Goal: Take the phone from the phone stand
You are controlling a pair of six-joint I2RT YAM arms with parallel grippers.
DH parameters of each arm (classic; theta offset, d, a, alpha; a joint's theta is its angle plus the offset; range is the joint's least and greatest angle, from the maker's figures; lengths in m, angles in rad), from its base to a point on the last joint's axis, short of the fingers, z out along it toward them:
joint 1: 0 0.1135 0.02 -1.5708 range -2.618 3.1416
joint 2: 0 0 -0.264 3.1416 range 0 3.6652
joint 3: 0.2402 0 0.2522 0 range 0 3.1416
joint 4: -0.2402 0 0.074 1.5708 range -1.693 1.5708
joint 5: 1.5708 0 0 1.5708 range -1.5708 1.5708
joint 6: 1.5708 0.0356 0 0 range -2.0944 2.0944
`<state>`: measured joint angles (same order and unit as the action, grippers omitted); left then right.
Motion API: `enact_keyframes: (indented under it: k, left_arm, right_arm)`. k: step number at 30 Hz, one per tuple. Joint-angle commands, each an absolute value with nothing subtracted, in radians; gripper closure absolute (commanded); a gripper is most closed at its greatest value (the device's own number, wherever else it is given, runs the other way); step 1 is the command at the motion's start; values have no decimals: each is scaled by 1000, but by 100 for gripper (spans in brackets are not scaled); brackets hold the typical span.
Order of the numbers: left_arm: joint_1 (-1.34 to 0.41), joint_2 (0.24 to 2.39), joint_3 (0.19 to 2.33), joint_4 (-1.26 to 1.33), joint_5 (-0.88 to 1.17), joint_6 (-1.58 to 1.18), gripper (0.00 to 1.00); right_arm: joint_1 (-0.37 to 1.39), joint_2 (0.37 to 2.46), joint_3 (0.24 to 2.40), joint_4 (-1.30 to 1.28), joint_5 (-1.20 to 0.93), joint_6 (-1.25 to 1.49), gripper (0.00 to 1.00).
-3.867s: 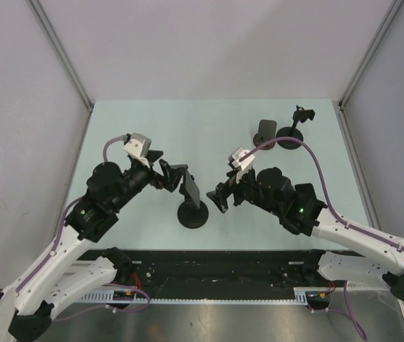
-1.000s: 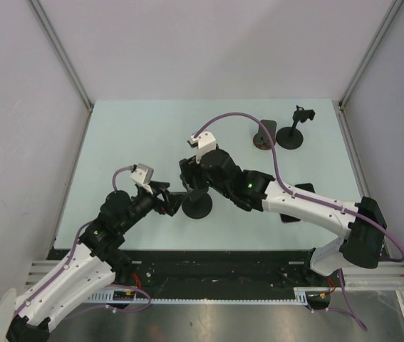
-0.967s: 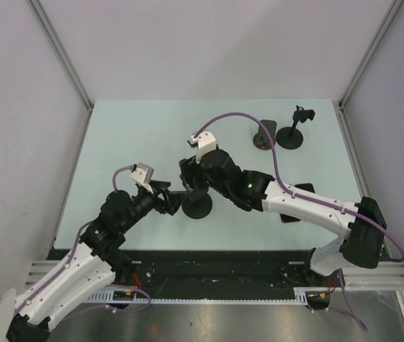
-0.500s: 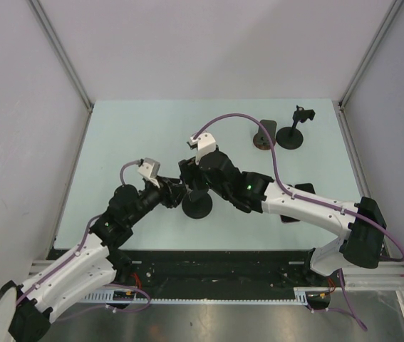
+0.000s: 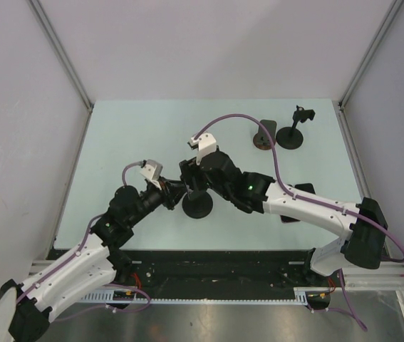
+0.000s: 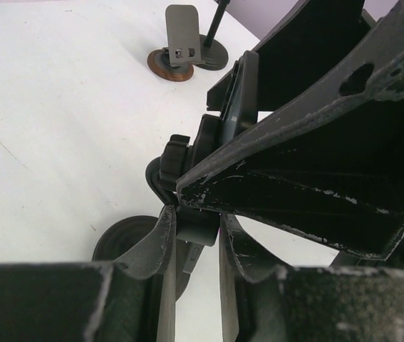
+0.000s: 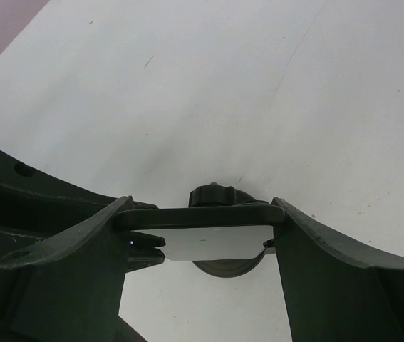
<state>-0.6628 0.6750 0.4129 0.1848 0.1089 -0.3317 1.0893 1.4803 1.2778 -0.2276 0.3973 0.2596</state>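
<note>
The dark phone [image 7: 209, 242] stands upright in the black phone stand [image 5: 197, 206], whose round base rests mid-table. My right gripper [image 7: 202, 215] reaches over from behind, shut on the phone, with one finger pressed against each long side. In the left wrist view the phone [image 6: 242, 92] shows edge-on above the stand's knob [image 6: 172, 160]. My left gripper [image 6: 197, 222] comes in from the left and is shut on the stand's top, by the knob. From above, the phone is mostly hidden under the right gripper [image 5: 192, 179].
A small brown-based stand with a grey plate [image 5: 263, 135] and a thin black clamp stand [image 5: 291, 134] sit at the back right. Grey walls enclose the table [image 5: 130, 135] on three sides. The right arm's purple cable [image 5: 234, 117] arcs over the middle.
My left gripper has come down to the stand's top and closed on it. The right gripper has moved over and closed on the phone.
</note>
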Motion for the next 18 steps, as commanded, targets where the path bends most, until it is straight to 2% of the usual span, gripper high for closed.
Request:
enact_keyframes:
  k: [1,8,18]
  left_arm:
    - [-663,650,403,187,86,-316,100]
    - [-652,640,419,138,109,-302,100]
    - [-523,650,422,138,357,-347,100]
  right_arm:
    - [1049,1405,1267,-245,342,215,100]
    - [980,1367,1252,-281,218,146,100]
    - [942,1359,1249,-316,124,100,100]
